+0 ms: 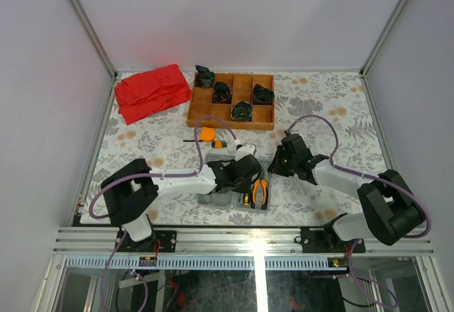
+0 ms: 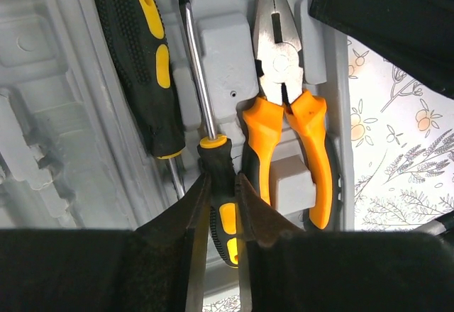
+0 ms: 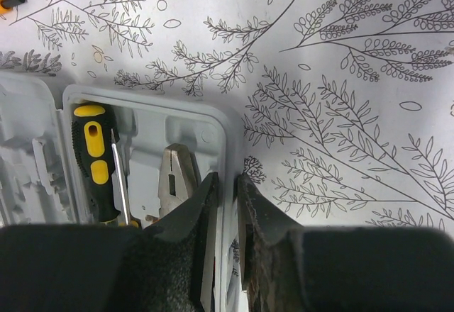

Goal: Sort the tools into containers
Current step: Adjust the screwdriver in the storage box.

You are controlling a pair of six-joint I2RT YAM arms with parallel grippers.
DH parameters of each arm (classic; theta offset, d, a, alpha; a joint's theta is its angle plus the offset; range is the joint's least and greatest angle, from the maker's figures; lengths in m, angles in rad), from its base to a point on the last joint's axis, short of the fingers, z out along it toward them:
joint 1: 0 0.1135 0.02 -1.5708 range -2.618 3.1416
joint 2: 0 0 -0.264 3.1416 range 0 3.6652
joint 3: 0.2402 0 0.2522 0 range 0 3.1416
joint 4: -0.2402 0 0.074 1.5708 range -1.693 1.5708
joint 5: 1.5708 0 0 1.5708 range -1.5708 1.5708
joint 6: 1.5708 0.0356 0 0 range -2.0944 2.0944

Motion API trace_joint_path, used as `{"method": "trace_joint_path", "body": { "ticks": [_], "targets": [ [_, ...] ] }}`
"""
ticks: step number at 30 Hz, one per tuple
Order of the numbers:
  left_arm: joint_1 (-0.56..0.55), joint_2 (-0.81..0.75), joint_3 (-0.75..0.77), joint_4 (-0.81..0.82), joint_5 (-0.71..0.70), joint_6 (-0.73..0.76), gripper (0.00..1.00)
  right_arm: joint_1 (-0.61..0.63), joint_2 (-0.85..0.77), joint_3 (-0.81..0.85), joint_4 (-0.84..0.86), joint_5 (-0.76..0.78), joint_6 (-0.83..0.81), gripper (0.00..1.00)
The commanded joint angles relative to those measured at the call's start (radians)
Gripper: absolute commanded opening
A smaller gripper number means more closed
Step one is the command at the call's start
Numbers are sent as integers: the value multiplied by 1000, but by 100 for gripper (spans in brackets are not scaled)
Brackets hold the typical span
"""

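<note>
Behind left pincer (image 2: 222,181), screwdriver (image 2: 215,157) handle lies half-hidden.

Left end effector (image 2: 221,184) clamped, right end effector (image 3: 227,184) narrow

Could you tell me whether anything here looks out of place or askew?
One black coiled bundle at the far-left corner of the wooden tray appears to stick out past its rim; the other bundles sit within their compartments.
</note>
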Motion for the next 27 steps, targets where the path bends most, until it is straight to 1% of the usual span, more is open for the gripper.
{"method": "trace_joint_path", "body": {
  "ticks": [1, 5, 9, 11, 14, 18, 21, 27],
  "targets": [
    [-16, -14, -33, -19, 66, 32, 8, -3, 1, -27, -20, 85, 4, 18],
    [-15, 1, -37, -23, 64, 23, 6, -2, -43, -17, -17, 72, -33, 21],
    [-15, -6, -44, -17, 73, 19, 5, -3, -72, 24, -72, 105, -69, 23],
    [-16, -14, -45, -8, 86, 24, 5, -3, -58, 36, -80, 93, -79, 23],
    [-15, -22, -45, 4, 122, 34, 3, -3, -29, 26, -47, 54, -66, 23],
    [-16, 4, -10, -26, 190, 46, 1, -3, -7, -6, 3, 26, -42, 22],
    [-15, 20, 8, -36, 232, 54, 1, -3, -3, -14, 11, 23, -39, 22],
    [-14, 13, 34, -56, 230, 57, 0, -3, 1, -20, 16, 27, -41, 22]
  ]
}}
